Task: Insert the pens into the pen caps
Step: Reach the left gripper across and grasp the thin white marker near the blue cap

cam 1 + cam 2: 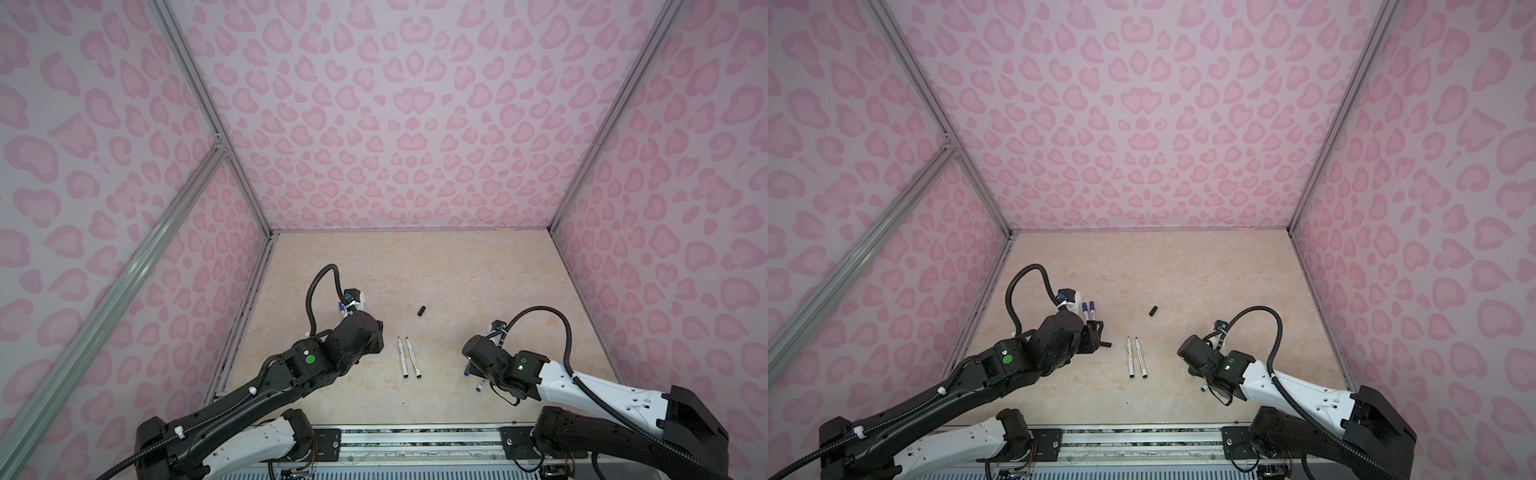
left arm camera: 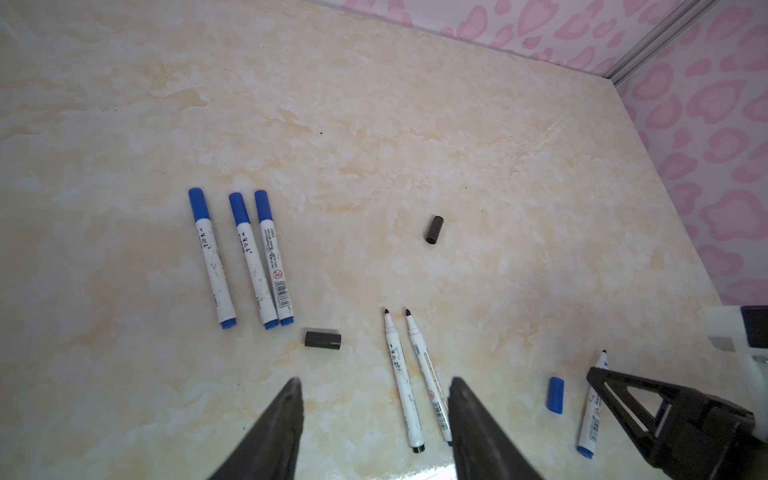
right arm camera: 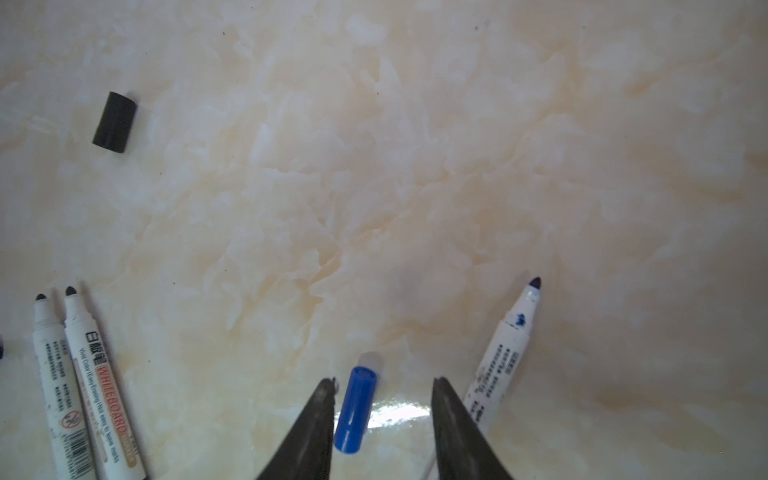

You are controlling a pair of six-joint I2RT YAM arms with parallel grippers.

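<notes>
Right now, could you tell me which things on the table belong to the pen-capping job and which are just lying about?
Belongs to the job:
- two uncapped black pens
- two loose black caps
- uncapped blue pen
- loose blue cap
- three blue pens already capped

Just lying about:
- nothing that I can see; only the marble table and pink walls

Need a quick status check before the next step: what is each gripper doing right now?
Left gripper: open, holding nothing.
Right gripper: open, astride the blue cap, not gripping it.
</notes>
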